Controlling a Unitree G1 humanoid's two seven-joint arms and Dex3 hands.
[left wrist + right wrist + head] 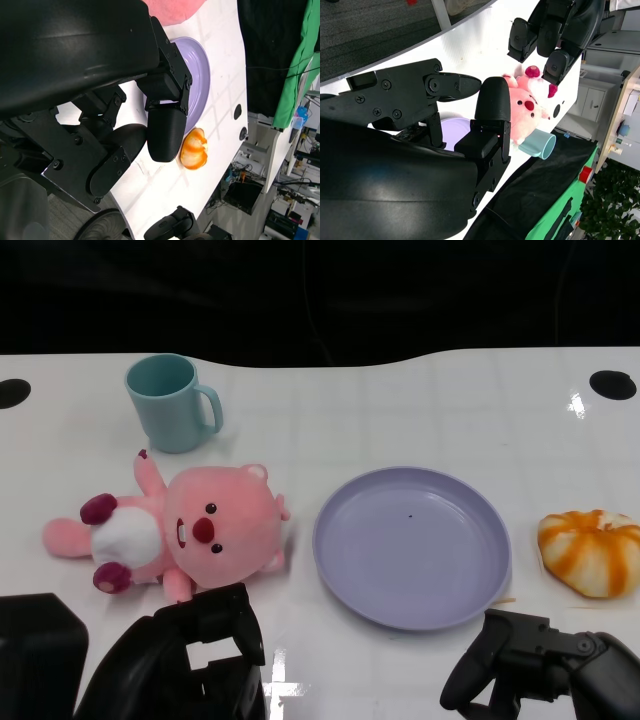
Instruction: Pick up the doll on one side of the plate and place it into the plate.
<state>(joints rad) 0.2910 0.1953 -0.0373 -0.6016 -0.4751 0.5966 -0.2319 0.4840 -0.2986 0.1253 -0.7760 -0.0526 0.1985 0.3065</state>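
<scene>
Doll (185,535) lies at frame left beside the plate (345,565). Left hand (205,645) and right hand (520,660) hang empty, fingers spread. A shallow grab could let its soft body slip.

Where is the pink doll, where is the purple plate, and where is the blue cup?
pink doll (215,530), head view, on its face.
purple plate (345,550), head view, on its left rim.
blue cup (165,405), head view, on its side wall.

Teal mug (172,402) far left on white table (420,410), orange-striped pumpkin toy (591,551) right
</scene>
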